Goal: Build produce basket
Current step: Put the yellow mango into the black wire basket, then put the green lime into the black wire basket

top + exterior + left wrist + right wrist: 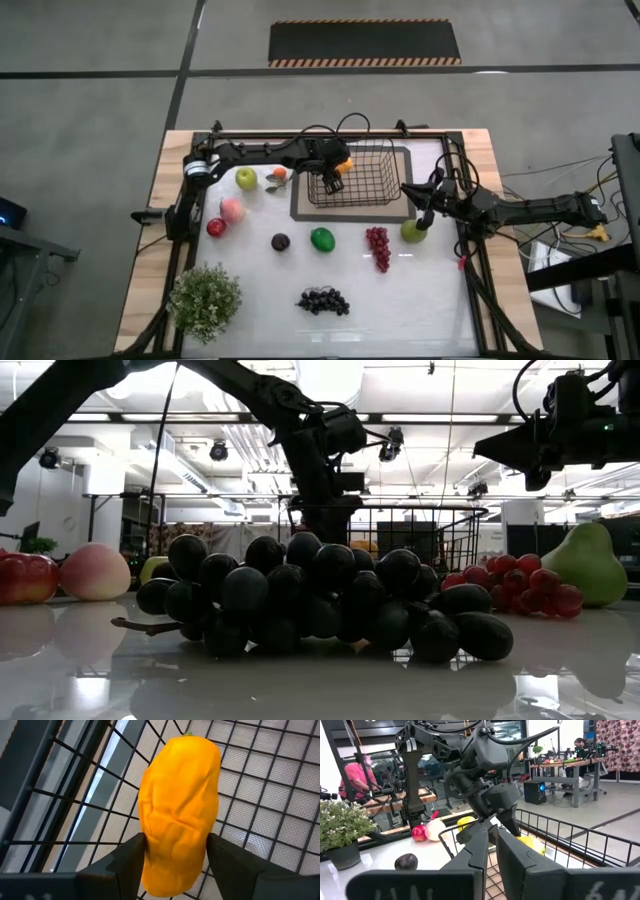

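An orange bell pepper is inside the black wire basket (372,190), near its far left corner, with my left gripper (175,855) shut on it. In the high view my left gripper (334,170) reaches in over the basket's left wall. My right gripper (422,205) hangs shut and holding nothing just right of the basket, above a green pear (413,232). The fruits lie loose on the white table: a green apple (246,178), a peach (232,210), a red apple (216,227), a plum (281,241), red grapes (378,247) and dark grapes (323,300). My left gripper pinches the pepper's two long sides (150,845) between its two fingers, at the end nearer the wrist. The fingers slant down into the basket from the table's left and lie along the pepper. The pepper's free end points down at the mesh floor; whether it rests there I cannot tell.
A bushy potted plant (205,300) stands at the near left corner. A green fruit (322,239) lies in front of the basket, and a small orange piece (278,176) lies beside the green apple. The basket stands on a light mat with a dark border (300,205).
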Controlling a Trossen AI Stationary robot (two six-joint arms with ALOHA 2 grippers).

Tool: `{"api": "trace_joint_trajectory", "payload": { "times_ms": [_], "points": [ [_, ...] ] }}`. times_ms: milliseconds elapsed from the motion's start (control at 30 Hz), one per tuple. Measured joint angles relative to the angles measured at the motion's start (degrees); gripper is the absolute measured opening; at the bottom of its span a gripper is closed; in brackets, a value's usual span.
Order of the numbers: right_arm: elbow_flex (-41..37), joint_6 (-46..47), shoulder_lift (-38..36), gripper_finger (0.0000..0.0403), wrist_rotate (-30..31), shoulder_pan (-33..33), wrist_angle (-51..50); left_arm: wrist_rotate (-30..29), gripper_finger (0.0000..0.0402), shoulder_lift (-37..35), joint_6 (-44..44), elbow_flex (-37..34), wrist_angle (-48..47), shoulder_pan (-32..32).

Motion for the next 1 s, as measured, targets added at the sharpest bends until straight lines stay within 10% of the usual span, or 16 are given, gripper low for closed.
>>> {"api": "trace_joint_trajectory", "payload": {
  "times_ms": [600,1000],
  "points": [
    [0.0,3.11,-0.02,0.0028,-0.39,0.01,0.24,-2.49,0.0272,-2.52,3.5,0.5,0.0,-1.0],
    [9.45,3.81,0.57,0.0028,-11.87,1.21,-5.75,-1.79,0.0272,-16.19,11.11,-0.69,5.7,-10.41]
  ]
}}
